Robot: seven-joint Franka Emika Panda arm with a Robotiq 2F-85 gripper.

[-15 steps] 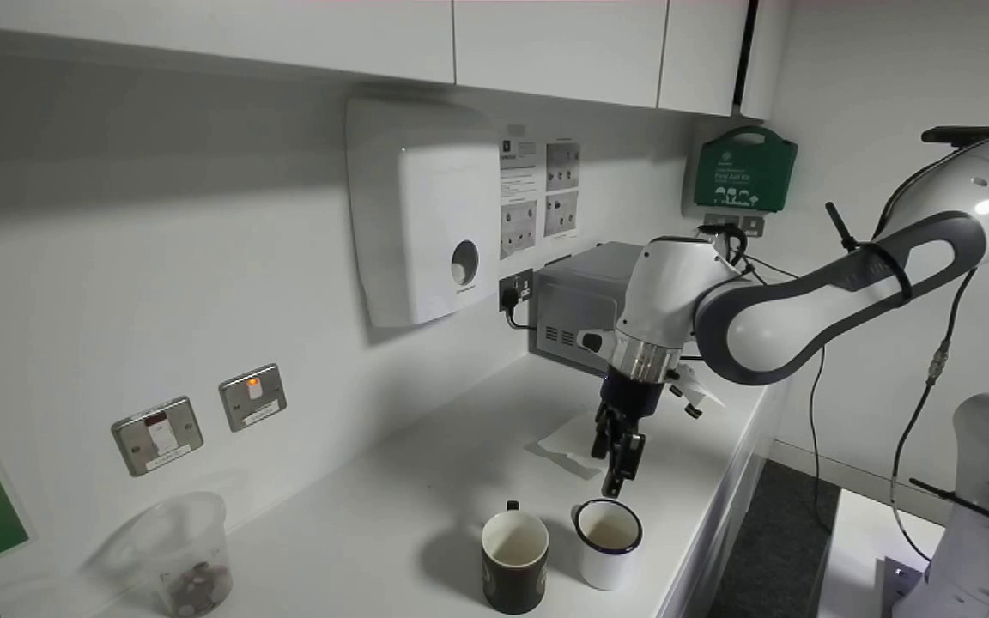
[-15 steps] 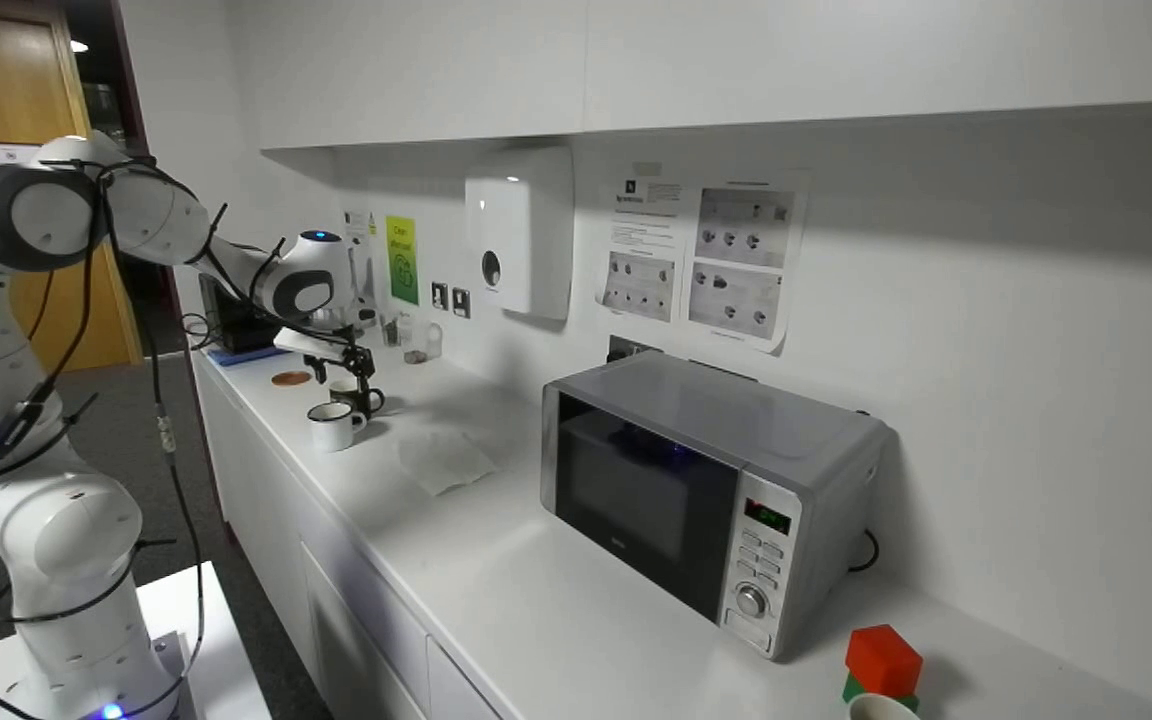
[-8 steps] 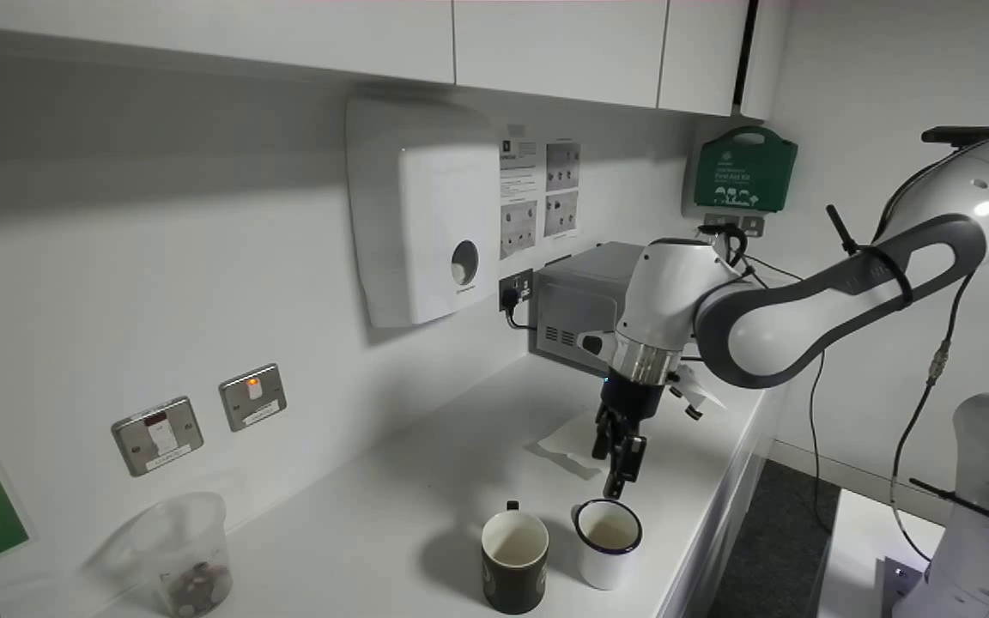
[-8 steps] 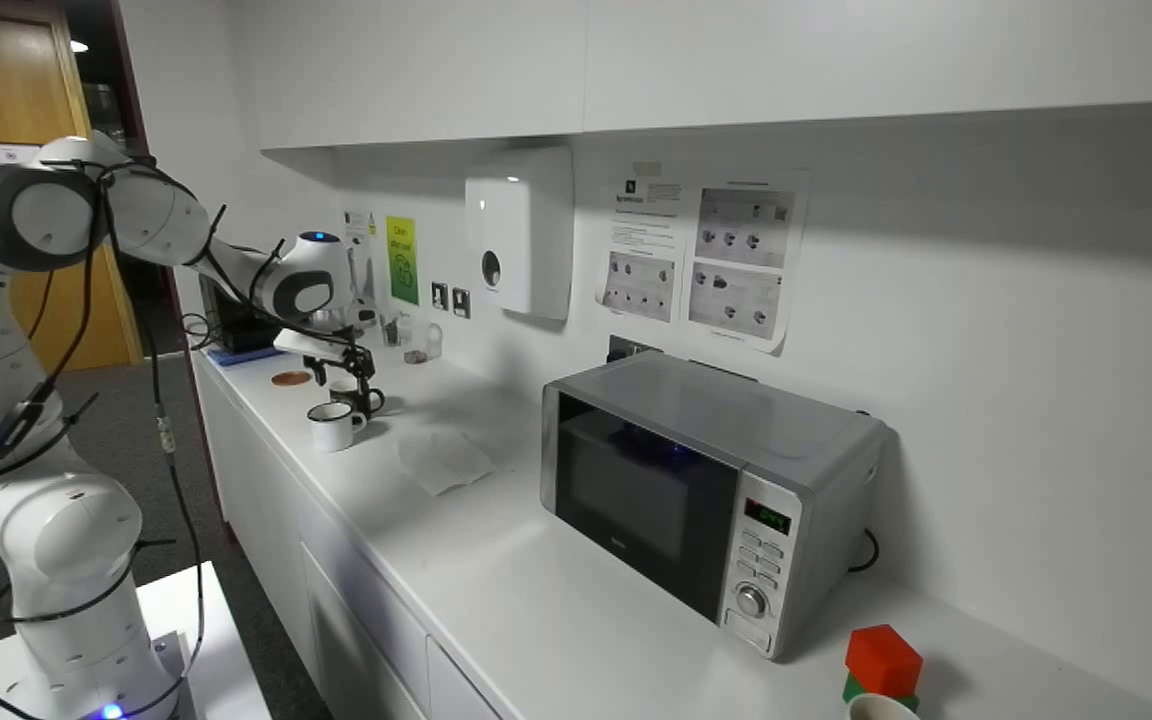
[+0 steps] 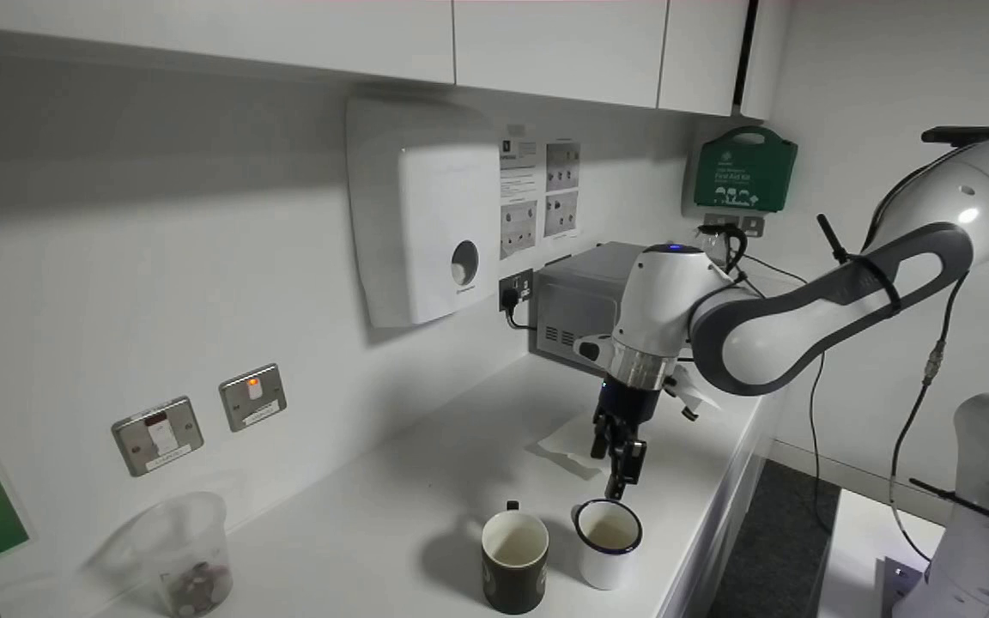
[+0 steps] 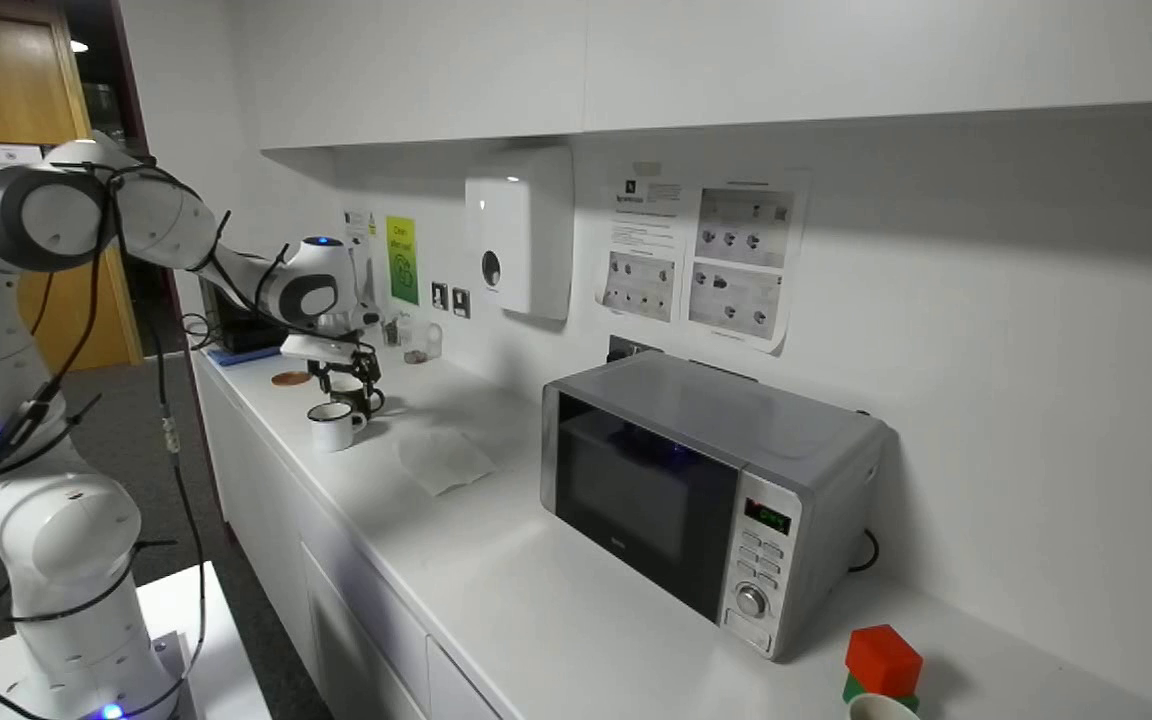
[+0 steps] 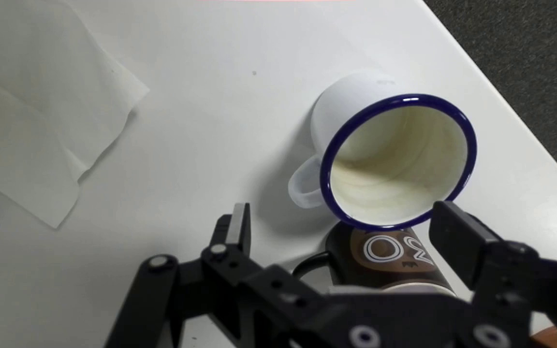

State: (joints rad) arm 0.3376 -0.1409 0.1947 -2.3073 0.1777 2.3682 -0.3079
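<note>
White enamel, banded dark blue at the rim, forms the cylindrical mug that I see standing upright near the front edge of the smooth white surface, where it borders the dark grey floor. Brownish staining marks the mug's cream interior; its white loop handle points away from that edge. My black two-fingered end effector hangs just over this mug, its fingers spread wide apart; in an exterior view its lower fingertip appears against the rim line, and I cannot tell whether the two touch. Just beside the enamel mug, farther in from the front edge, stands a black cylindrical mug, also cream inside; in my wrist view its side bears a brown-and-white face motif. A thin, creased white sheet lies between the mugs and a silver-grey, box-shaped microwave oven, which stands toward the back edge, black door facing the front edge. Past the microwave, a red block shows above a green block and the pale rim of a cup cut off by the frame. Close to the back edge, past the mugs, I see a clear plastic container with dark contents at its bottom.
</note>
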